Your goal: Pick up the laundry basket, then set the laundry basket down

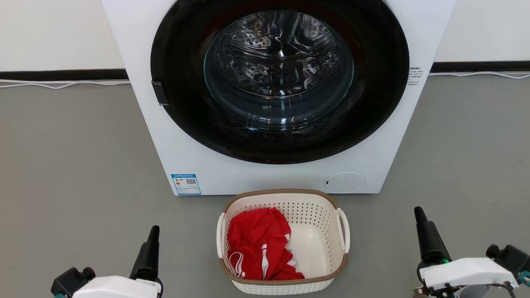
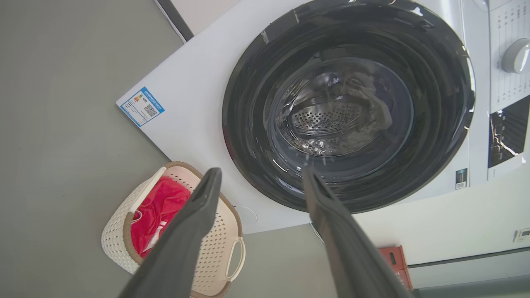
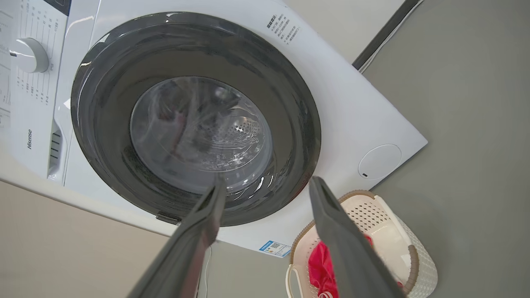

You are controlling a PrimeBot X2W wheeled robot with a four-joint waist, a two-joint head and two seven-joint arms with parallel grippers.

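Observation:
The laundry basket stands on the grey floor just in front of the washing machine, cream with a brown rim and a white loop handle on each side. A red garment with white trim lies in its left half. My left gripper hovers to the basket's left and my right gripper to its right, both well clear of the handles. In the left wrist view the left gripper stands open and empty, with the basket below left. The right gripper is also open and empty, with the basket at lower right.
A white front-loading washing machine with a shut dark glass door rises right behind the basket. White cables run along the wall's base. A red crate sits beside the machine. Grey floor spreads on both sides.

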